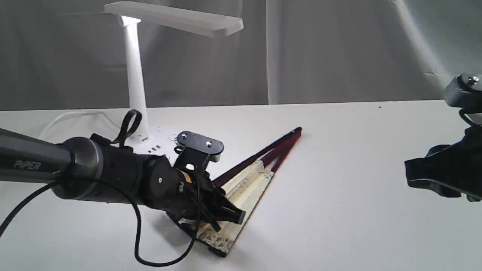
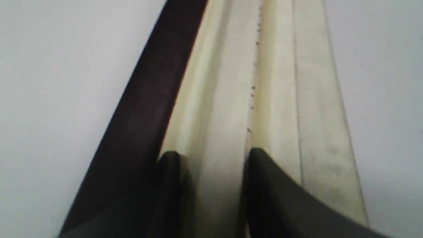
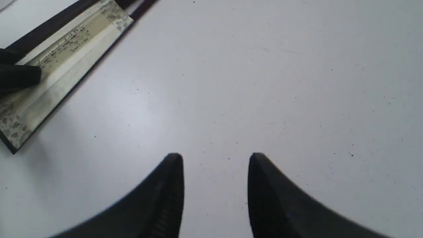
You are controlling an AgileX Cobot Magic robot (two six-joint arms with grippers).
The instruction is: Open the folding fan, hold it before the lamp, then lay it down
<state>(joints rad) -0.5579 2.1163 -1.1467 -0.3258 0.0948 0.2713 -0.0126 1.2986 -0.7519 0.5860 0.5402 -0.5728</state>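
The folding fan (image 1: pixel 251 185) lies on the white table, only slightly spread, its maroon ribs pointing toward the back and its patterned border near the front. My left gripper (image 1: pixel 225 215) is down on the wide end. In the left wrist view it (image 2: pixel 213 158) is open, with a cream pleat (image 2: pixel 281 82) between its fingertips and the dark guard beside one finger. The white lamp (image 1: pixel 135 75) stands behind the left arm, its bar head overhead. My right gripper (image 1: pixel 433 177) hovers at the right; it (image 3: pixel 214 158) is open over bare table, and the fan (image 3: pixel 66 49) shows far off.
The lamp's round base (image 1: pixel 160 141) and white cord (image 1: pixel 64 118) sit just behind the left wrist. A grey curtain (image 1: pixel 339 49) closes off the back. White table (image 1: pixel 357 207) stretches between the fan and the right arm.
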